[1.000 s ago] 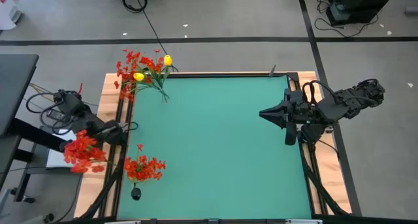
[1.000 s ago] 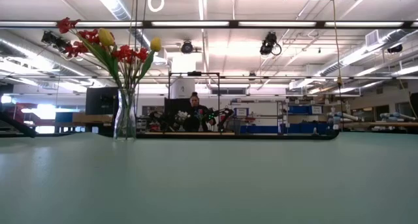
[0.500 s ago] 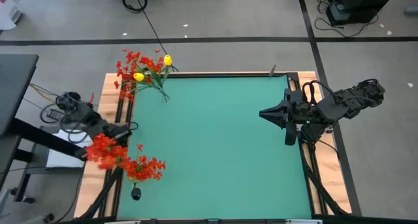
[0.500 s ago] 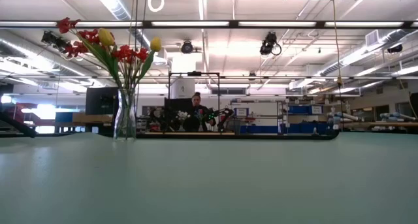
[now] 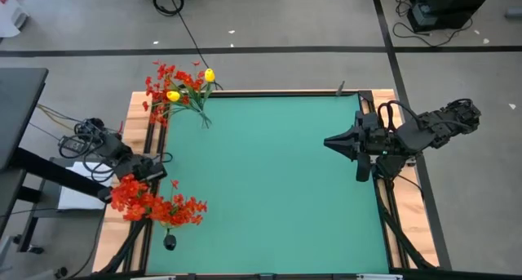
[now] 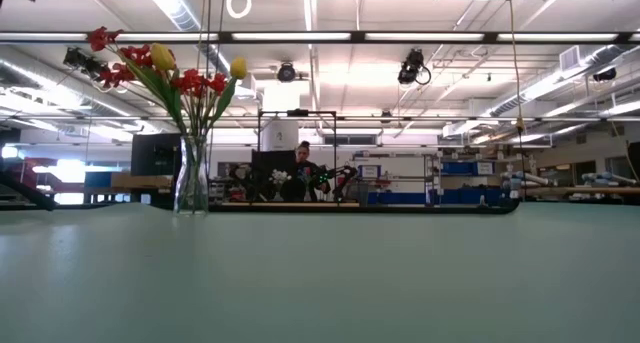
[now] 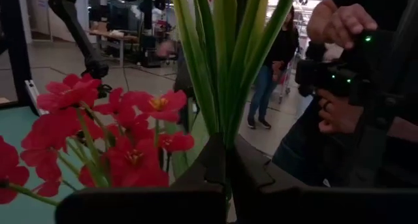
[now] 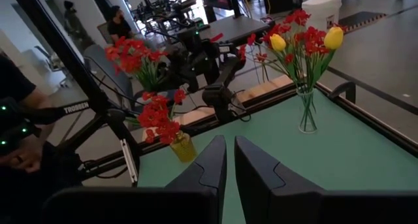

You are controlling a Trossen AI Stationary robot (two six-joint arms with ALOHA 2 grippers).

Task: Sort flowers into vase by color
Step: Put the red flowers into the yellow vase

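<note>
Red blossoms show at the lower left of my left wrist view: the spray [image 7: 117, 136] is clamped by its green stems between the shut fingers of my left gripper [image 5: 152, 167]. From above, that spray [image 5: 134, 197] hangs over the table's left edge near the front corner, its heads just beside the red flowers already standing in the small yellowish vase [image 8: 183, 147] there. A second ago the spray hung out over the wooden rail, clear of the green surface [image 5: 277, 182]; half a second ago it was partway across; now it has come in next to the red bunch. I judge this as the carry nearly done, with the lowering of the stems into that vase next.

At the far left corner the clear glass vase [image 6: 192, 178] holds a mixed bunch, yellow buds [image 5: 210, 74] among red sprays, so more sorting remains.

My right gripper [image 5: 333, 141] waits over the table's right edge, fingers nearly closed with a thin gap and nothing between them; it has not moved. A person's hand [image 7: 349, 23] shows beyond the table.
</note>
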